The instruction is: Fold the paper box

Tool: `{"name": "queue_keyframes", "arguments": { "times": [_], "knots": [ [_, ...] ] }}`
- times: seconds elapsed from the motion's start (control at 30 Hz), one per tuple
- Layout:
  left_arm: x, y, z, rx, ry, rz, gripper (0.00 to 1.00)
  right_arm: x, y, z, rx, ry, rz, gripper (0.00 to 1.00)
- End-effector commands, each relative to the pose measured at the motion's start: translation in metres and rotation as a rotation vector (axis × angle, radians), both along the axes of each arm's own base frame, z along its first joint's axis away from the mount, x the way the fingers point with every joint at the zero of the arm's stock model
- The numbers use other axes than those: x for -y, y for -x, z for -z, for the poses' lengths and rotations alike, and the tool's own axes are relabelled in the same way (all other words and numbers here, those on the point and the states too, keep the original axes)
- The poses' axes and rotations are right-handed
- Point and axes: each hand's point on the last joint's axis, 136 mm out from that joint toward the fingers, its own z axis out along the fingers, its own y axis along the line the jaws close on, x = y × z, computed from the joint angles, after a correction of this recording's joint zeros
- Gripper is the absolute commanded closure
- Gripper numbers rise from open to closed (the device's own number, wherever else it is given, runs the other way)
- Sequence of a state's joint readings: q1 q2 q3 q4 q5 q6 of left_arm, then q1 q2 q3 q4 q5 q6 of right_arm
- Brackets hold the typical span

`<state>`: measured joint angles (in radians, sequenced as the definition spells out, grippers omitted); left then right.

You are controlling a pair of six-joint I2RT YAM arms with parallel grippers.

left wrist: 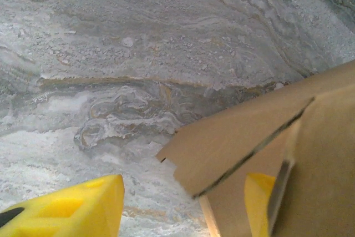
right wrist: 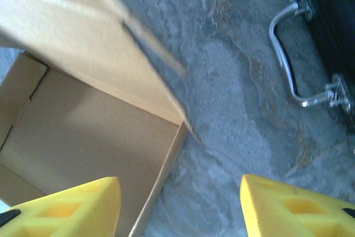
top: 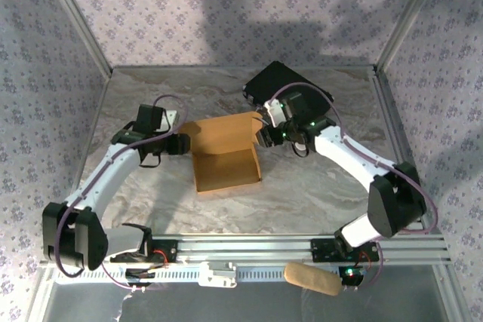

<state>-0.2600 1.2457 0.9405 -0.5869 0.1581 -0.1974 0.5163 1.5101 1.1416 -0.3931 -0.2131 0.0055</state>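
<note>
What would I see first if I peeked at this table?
The brown paper box, lying open in the middle of the marble table between the left arm and the right arm. Behind it, at the back right, sits a black case with a shiny handle.

White arm links [top: 113, 171], blk joints [top: 392, 205], purple cables [top: 170, 96], yellow claw fingers [right wrist: 66, 209].

The top view looks down from above and behind the arm bases [top: 136, 250] over the whole tabletop [top: 302, 201]. Each wrist view sits close above that tabletop, looking past its own yellow jaws; all three share the brown paper box [top: 226, 160].
</note>
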Motion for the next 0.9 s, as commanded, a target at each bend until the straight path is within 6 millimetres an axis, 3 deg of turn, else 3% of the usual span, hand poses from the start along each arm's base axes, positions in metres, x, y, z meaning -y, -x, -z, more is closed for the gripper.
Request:
{"name": "queue_keyframes", "arguments": {
  "times": [0.0,0.07,0.3,0.63,0.87],
  "knots": [
    [0.001,-0.011,-0.012,0.035,-0.022,0.004,0.48,-0.015,-0.016,-0.022,0.047,-0.005,-0.083,0.43],
    [0.002,-0.013,-0.011,0.030,-0.023,-0.002,0.52,-0.019,-0.021,-0.018,0.037,0.006,-0.092,0.45],
    [0.007,-0.017,-0.012,0.034,-0.039,-0.007,0.68,-0.030,-0.023,-0.009,0.005,-0.003,-0.108,0.64],
    [0.017,-0.019,-0.013,0.037,-0.055,-0.017,0.84,-0.027,-0.021,-0.006,0.002,0.025,-0.052,0.84],
    [0.019,-0.021,-0.015,0.033,-0.019,-0.082,0.88,-0.026,-0.024,-0.007,-0.012,0.050,0.041,0.97]
  ]
}}
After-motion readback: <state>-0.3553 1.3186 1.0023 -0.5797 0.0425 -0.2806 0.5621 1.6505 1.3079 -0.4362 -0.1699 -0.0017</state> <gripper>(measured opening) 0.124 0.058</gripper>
